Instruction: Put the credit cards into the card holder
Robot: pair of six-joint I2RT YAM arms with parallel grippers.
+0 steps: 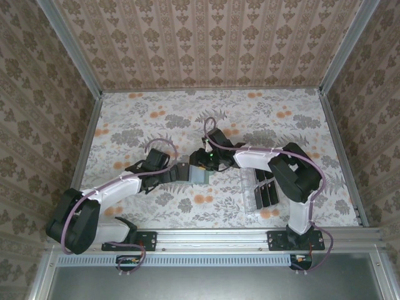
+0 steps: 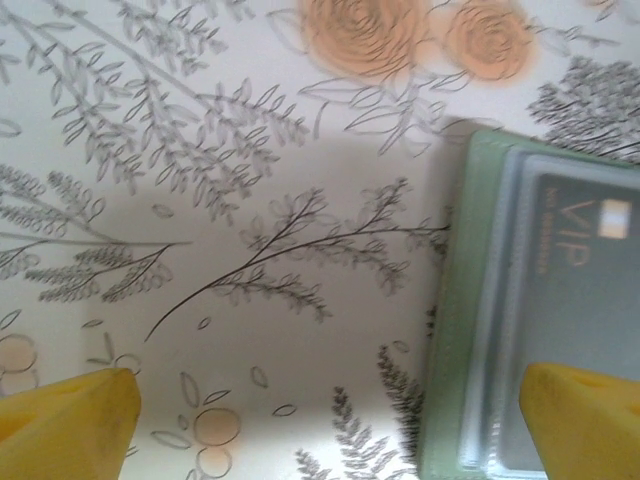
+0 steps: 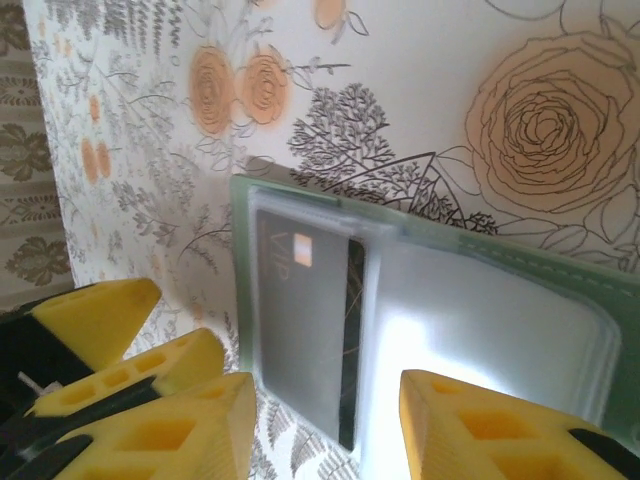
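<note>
A clear rack stands on the table at the near right. The table's cover is pale, printed with grey leaves and orange flowers. Patterned walls close the left, far and right sides. A metal rail runs along the near edge.

Sage-green card holder, grey card, floral table, yellow right gripper fingers

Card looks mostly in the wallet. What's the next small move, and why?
Probably nudge the card deeper with the right hand: a dark strip of it seems to lie outside the clear pocket, and that open hand hovers right by it.
</note>
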